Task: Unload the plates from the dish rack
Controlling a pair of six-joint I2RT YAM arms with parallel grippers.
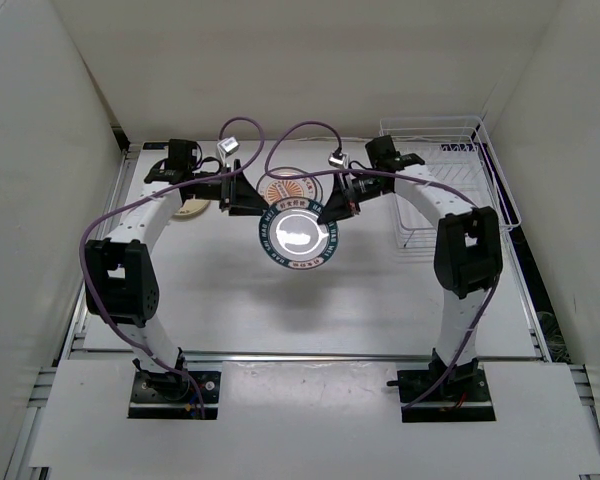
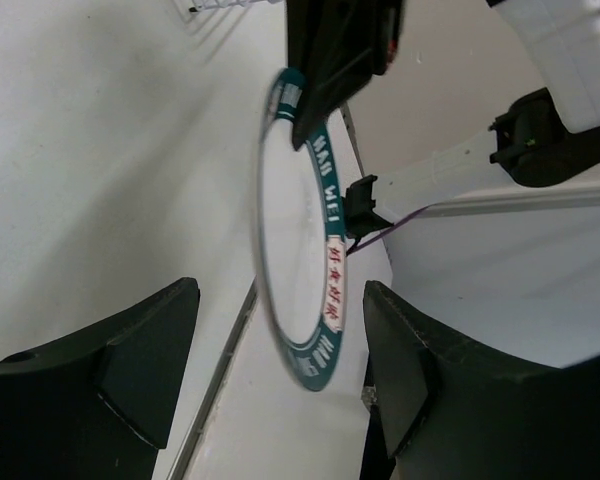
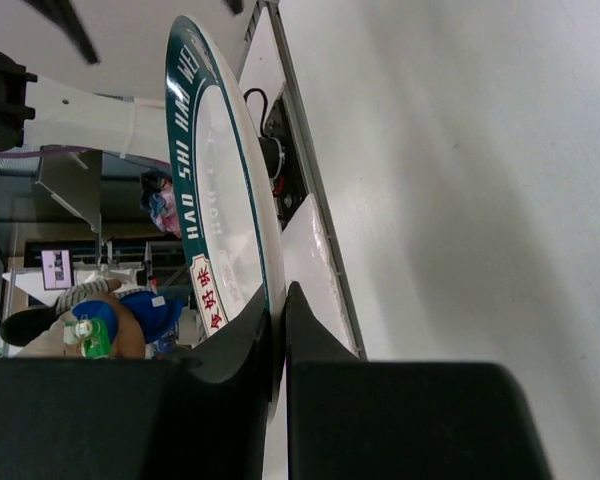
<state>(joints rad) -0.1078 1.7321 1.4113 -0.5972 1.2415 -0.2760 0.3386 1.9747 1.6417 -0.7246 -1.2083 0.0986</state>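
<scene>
A white plate with a dark blue-green rim hangs over the middle of the table, with my right gripper shut on its far right edge. In the right wrist view the fingers pinch that rim. My left gripper is open at the plate's left side. From the left wrist the plate shows edge-on, its low edge between the spread fingers with a gap on each side. An orange-centred plate lies flat behind it. A small tan plate lies partly under the left arm. The white wire dish rack stands at the back right.
White walls close in the table on the left, back and right. Purple cables loop over both wrists above the plates. The right arm's elbow stands just in front of the rack.
</scene>
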